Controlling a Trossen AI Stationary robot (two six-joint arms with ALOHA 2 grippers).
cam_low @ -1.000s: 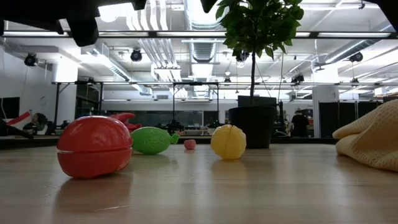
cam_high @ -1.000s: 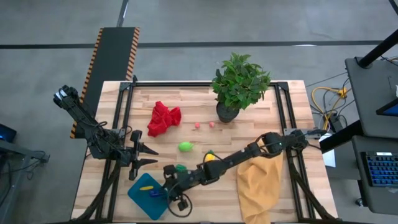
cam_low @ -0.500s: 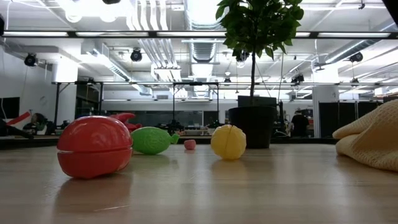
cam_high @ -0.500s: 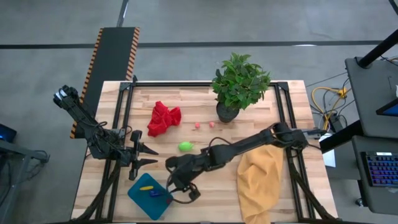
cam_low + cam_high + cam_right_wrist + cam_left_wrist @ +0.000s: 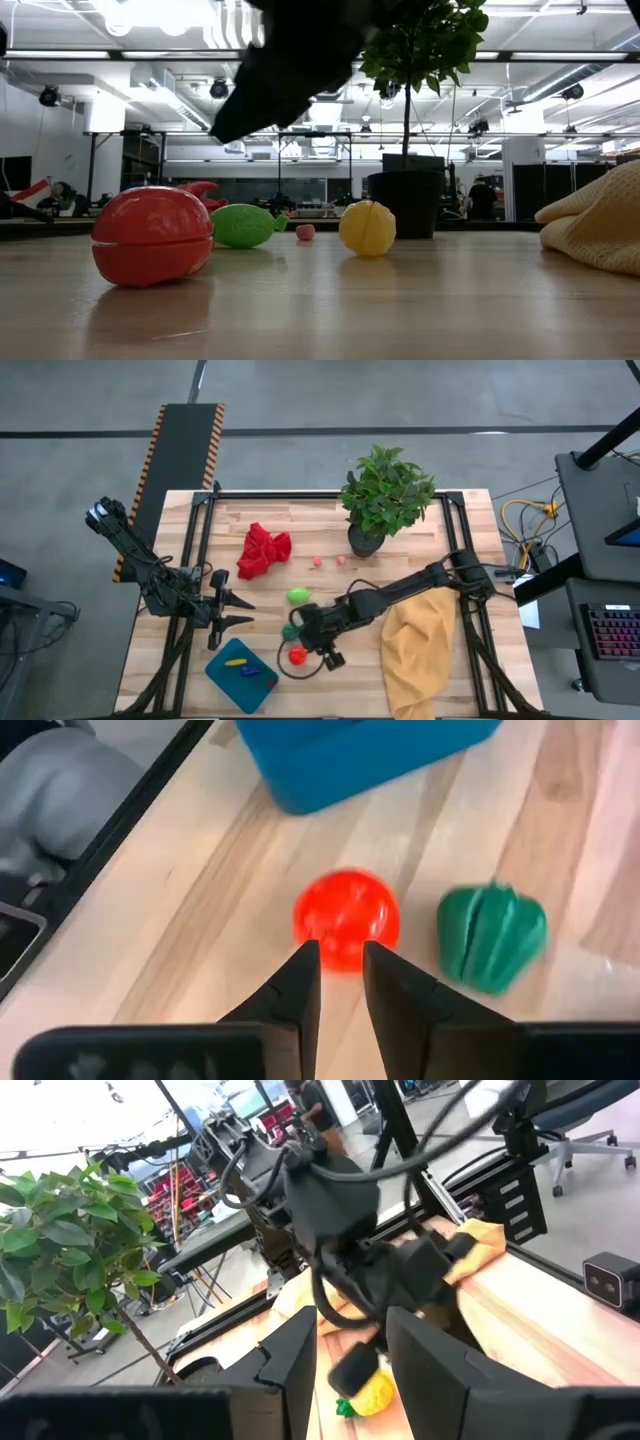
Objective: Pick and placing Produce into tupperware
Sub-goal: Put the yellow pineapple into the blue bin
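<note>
The right hand point(image 5: 322, 650) hangs over the tabletop point(image 5: 420, 540), near the blue tupperware point(image 5: 240, 675). Its two fingers point(image 5: 300, 982) are nearly together and hold nothing. Just past them sits a red tomato point(image 5: 346, 918) on the wood. A dark green pepper point(image 5: 492, 937) sits right beside the tomato. The tupperware is just beyond both of them.

The tupperware already has a yellow piece point(image 5: 236, 660) and a small blue piece point(image 5: 249, 671) in it. A bright green piece point(image 5: 298, 596), a yellow round piece point(image 5: 367, 228) and two tiny pink pieces point(image 5: 328, 560) lie farther back on the tabletop.

The left hand point(image 5: 232, 611) waits at the left side of the tabletop. Its fingers are spread apart and empty.

The tomato looks like hard, shiny plastic. I think it is light and stiff, and it will not squash. It is round and smooth, so it may roll or slip out. The best place to hold it looks like the middle, across its widest part. The fingers would need to spread wider first. The pepper has grooves down its sides, so it may be easier to grip.
</note>
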